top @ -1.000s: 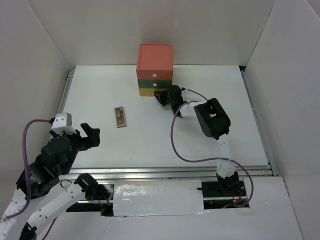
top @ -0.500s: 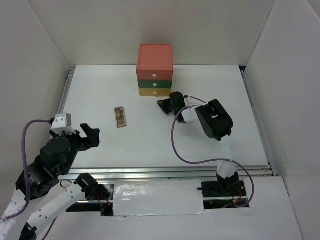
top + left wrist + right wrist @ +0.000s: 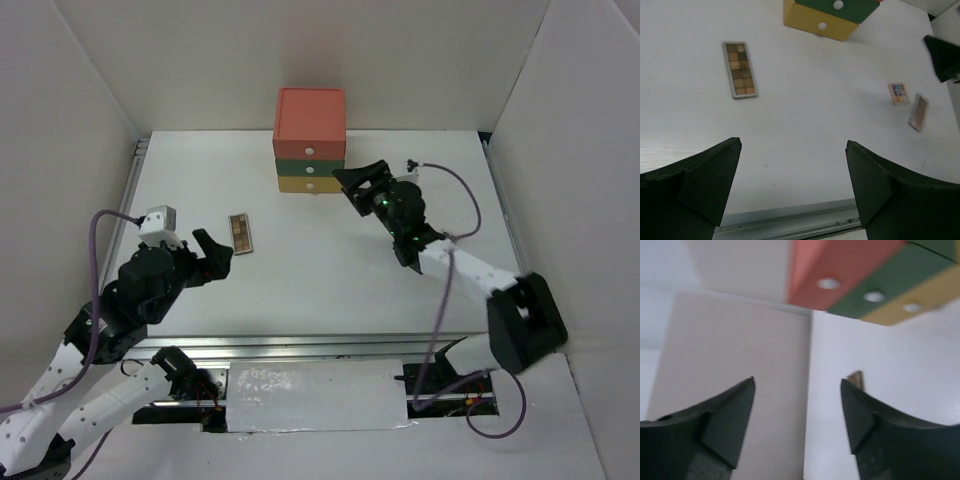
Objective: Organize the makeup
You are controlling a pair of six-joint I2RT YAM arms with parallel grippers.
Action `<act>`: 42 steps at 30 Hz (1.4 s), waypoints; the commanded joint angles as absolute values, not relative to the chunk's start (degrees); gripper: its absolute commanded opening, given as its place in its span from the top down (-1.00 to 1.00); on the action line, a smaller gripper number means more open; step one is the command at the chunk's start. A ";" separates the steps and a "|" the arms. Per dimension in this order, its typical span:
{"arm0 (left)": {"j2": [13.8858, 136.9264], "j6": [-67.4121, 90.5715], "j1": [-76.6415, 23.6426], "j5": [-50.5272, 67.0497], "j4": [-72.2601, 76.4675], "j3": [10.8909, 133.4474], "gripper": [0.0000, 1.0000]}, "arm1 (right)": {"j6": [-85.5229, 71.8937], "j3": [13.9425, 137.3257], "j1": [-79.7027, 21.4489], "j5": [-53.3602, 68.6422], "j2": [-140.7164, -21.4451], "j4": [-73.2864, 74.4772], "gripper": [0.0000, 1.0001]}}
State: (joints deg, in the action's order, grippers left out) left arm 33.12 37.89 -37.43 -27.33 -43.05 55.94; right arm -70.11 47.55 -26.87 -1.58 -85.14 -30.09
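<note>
A brown eyeshadow palette (image 3: 241,232) (image 3: 739,70) lies flat on the white table, left of centre. My left gripper (image 3: 212,250) (image 3: 792,145) hovers open just near of it, holding nothing. The left wrist view also shows a small multicolour palette (image 3: 898,93) and a pinkish palette (image 3: 918,112) lying side by side at the right; the top view hides them under the right arm. My right gripper (image 3: 358,178) (image 3: 797,380) is raised beside the drawer box, open and empty. A tan sliver (image 3: 856,378) peeks past its right fingertip.
The stacked red, green and yellow drawer box (image 3: 310,140) (image 3: 855,275) (image 3: 822,22) stands at the back centre with its drawers shut. White walls close in the table on three sides. A metal rail (image 3: 330,345) runs along the near edge.
The right arm has drawn back and lifted from the table beside the drawer box, and its jaws have opened wide. The left arm has moved forward and right, toward the brown palette.
</note>
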 commanded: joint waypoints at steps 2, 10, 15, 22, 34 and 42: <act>33.66 49.54 -37.62 -19.44 -17.59 43.45 -0.99 | -56.44 43.68 -27.07 -2.03 -66.04 -20.00 -0.64; 56.65 67.85 -37.53 -18.45 39.60 22.67 -0.99 | -48.08 39.99 -26.81 -2.02 -35.64 -3.53 -1.00; 84.21 69.08 -37.18 -21.00 71.72 23.63 -0.99 | -48.51 38.24 -26.63 -0.27 -26.20 -0.53 -1.00; 113.97 74.96 -34.63 -21.44 97.02 31.63 -0.94 | -50.98 34.63 -26.46 6.23 -20.92 -3.87 -1.00; 134.38 91.84 -33.57 -28.21 93.61 48.76 -0.92 | -49.93 31.38 -26.45 3.87 -14.77 -7.21 -1.00; 133.42 94.65 -34.27 -31.63 74.73 55.46 -0.75 | -48.34 30.85 -26.46 0.09 -9.15 -6.68 -1.00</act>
State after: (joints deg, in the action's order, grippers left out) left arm 132.20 93.19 -33.69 -27.29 80.44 54.57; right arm -49.87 31.35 -26.59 2.07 -11.03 -4.25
